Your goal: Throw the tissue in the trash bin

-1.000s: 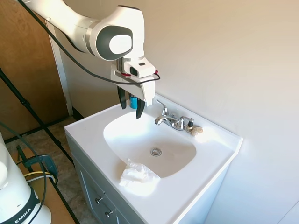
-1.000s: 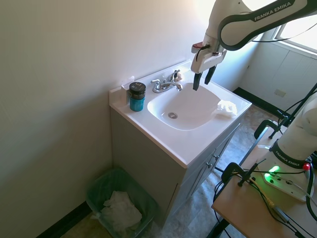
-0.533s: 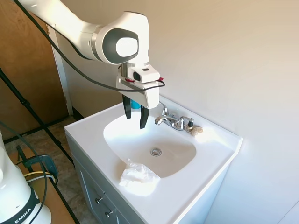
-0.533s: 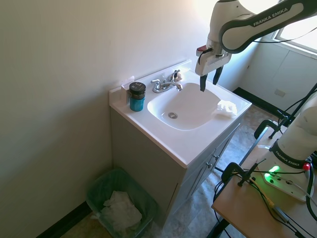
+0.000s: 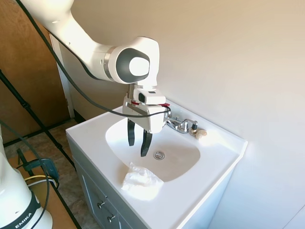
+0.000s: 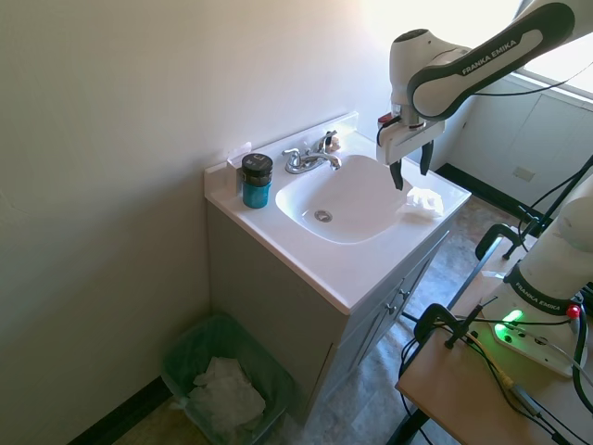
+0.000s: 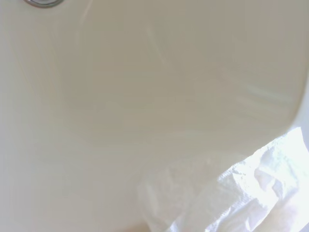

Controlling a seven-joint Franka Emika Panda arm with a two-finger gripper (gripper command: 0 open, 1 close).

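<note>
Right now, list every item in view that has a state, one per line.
tissue: crumpled, lying on the sink's front rim, not held.
gripper: open, empty, over the basin, above the tissue.
trash bin: on the floor beside the cabinet, open, white paper already inside.
faucet: no water visible.
jar: upright, lid on.
sink: basin looks dry, drain open.

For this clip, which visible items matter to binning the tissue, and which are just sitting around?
Job items:
- tissue, on the sink's front rim
- trash bin, on the floor beside the vanity
- gripper, open, empty

Bystanders:
- faucet
- teal jar
- drain
</note>
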